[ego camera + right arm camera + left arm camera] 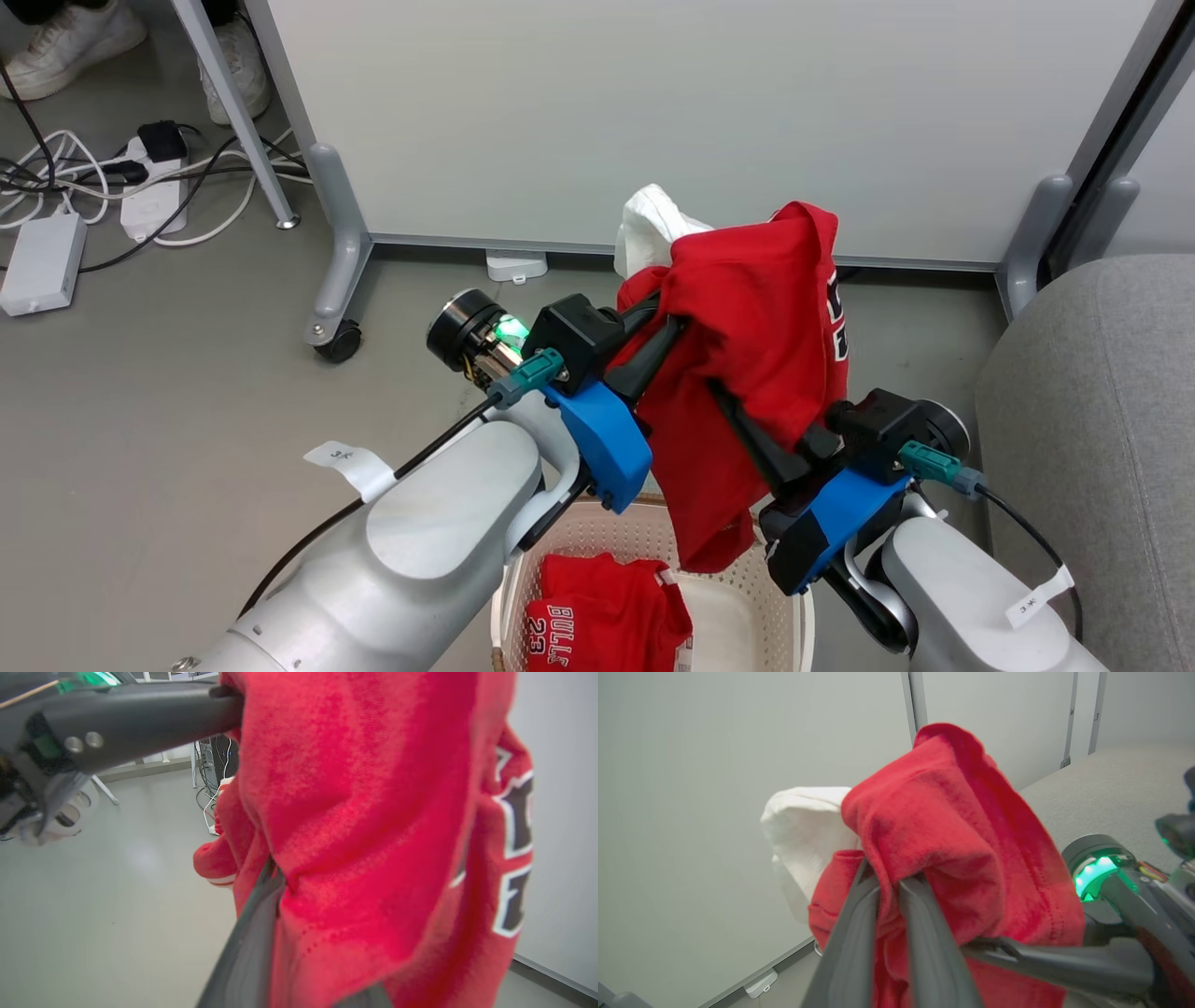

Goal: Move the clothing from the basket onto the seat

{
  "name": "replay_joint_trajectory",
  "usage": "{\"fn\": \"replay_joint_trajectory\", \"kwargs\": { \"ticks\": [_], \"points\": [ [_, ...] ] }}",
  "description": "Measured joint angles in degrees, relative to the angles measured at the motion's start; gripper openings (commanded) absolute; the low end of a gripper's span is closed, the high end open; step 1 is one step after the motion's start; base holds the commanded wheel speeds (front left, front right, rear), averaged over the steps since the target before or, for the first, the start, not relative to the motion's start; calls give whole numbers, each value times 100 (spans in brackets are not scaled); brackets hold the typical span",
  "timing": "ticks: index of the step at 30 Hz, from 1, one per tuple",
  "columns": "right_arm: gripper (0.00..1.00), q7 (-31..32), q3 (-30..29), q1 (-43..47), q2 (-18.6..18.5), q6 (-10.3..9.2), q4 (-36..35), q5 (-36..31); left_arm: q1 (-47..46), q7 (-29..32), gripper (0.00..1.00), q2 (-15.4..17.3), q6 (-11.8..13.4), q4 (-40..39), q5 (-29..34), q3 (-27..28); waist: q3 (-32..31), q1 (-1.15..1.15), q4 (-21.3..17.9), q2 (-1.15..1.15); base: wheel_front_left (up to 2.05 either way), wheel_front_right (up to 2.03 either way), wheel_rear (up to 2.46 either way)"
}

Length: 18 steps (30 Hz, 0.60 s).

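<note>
One bright red soft fabric garment (756, 317) hangs above the cream perforated plastic basket (801, 607), clamped between the fingers of my left gripper (889, 884). My right gripper (726, 394) reaches into its folds; whether those fingers grip, I cannot tell. I'd swing it high over the grey upholstered seat (1092, 420).

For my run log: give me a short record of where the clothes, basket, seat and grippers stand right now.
Lifted shirt: red, hanging over the basket
Left gripper: shut on the lifted shirt
Right gripper: fingers among its folds, grip unclear
Second shirt: red, lying in the basket
Seat: grey, on the robot's right
</note>
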Motion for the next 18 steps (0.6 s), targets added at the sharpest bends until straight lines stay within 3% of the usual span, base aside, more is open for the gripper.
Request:
{"fn": "replay_joint_trajectory", "kwargs": {
  "ticks": [18],
  "points": [
    [0, 0, 7, 7, -22, 0, -42, 35, -38, -58, 0, -2, -4, 148, -44, -32, -29, 0, -64, 0, 0, 0, 0]
  ]
}}
